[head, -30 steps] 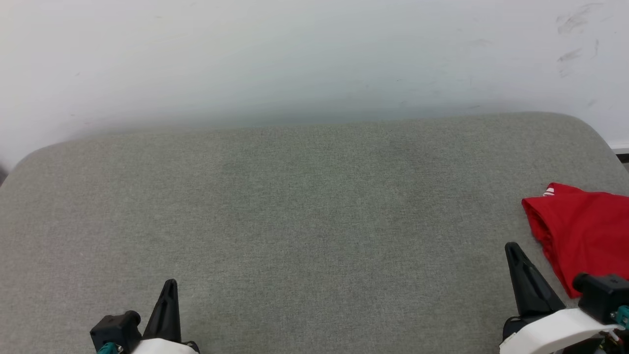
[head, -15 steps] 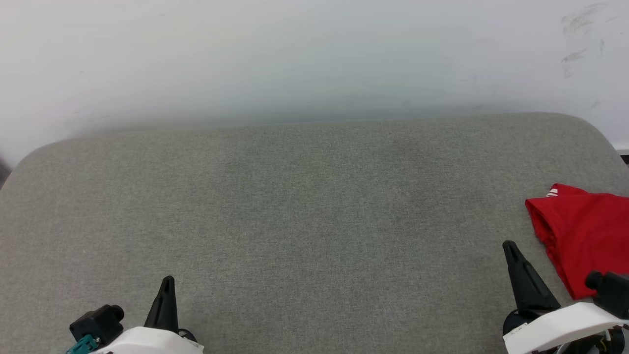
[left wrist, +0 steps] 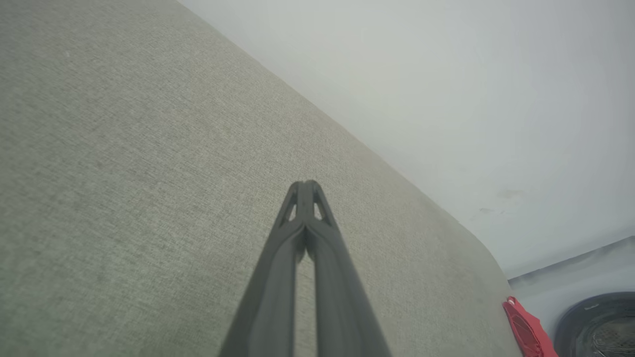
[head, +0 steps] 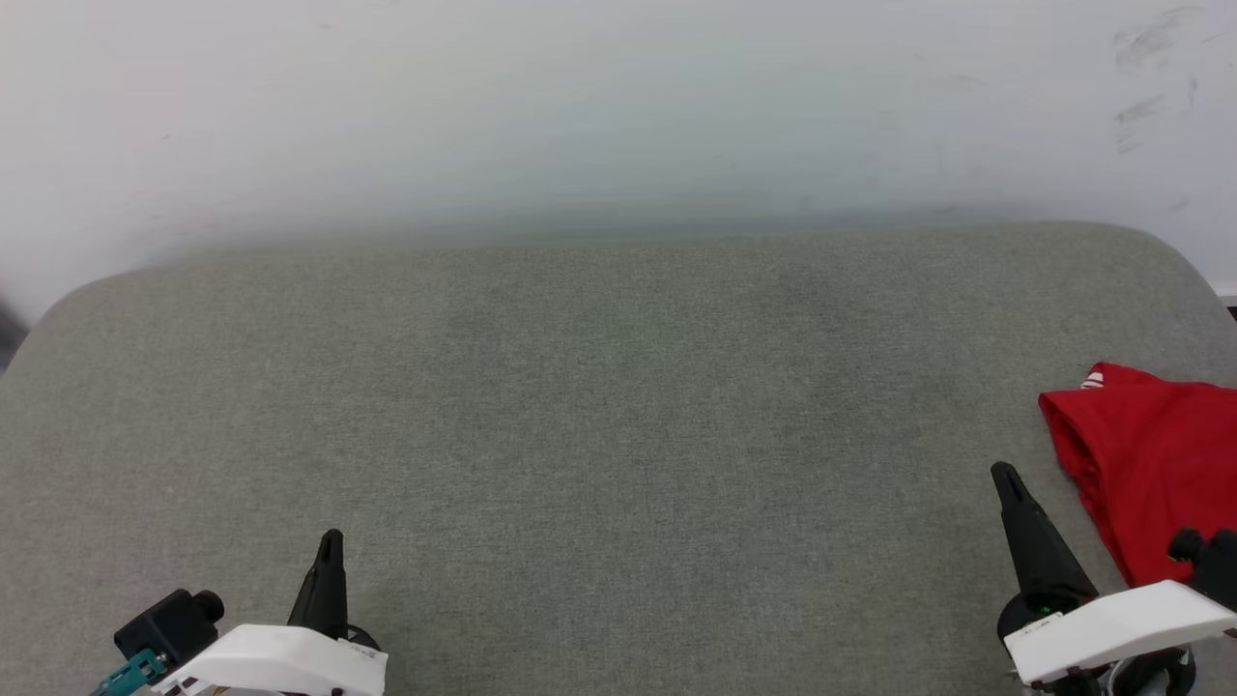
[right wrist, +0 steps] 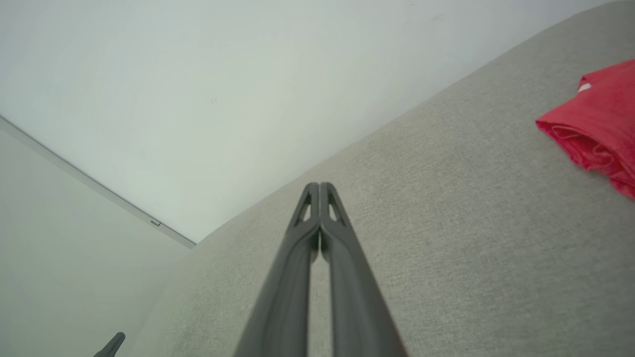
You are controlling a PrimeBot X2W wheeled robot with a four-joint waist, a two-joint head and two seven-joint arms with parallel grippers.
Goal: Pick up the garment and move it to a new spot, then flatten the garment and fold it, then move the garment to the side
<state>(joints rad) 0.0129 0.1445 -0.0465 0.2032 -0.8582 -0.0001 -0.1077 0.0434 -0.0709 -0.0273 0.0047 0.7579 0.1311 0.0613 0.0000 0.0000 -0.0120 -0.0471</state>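
Observation:
The garment lies folded at the right edge of the grey cushioned surface, red with a bit of white trim at its far corner. It also appears in the right wrist view as a red bundle and small in the left wrist view. My right gripper hovers just left of the garment, apart from it, shut and empty. My left gripper stands at the lower left, shut with nothing in it.
A pale wall rises behind the cushion's far edge. In the left wrist view a dark round object sits past the cushion's right end. The cushion's corners are rounded.
The head view has drifted slightly, so the garment sits a little further right. Both arms have shifted a little near the bottom edge. Both grippers stay shut.

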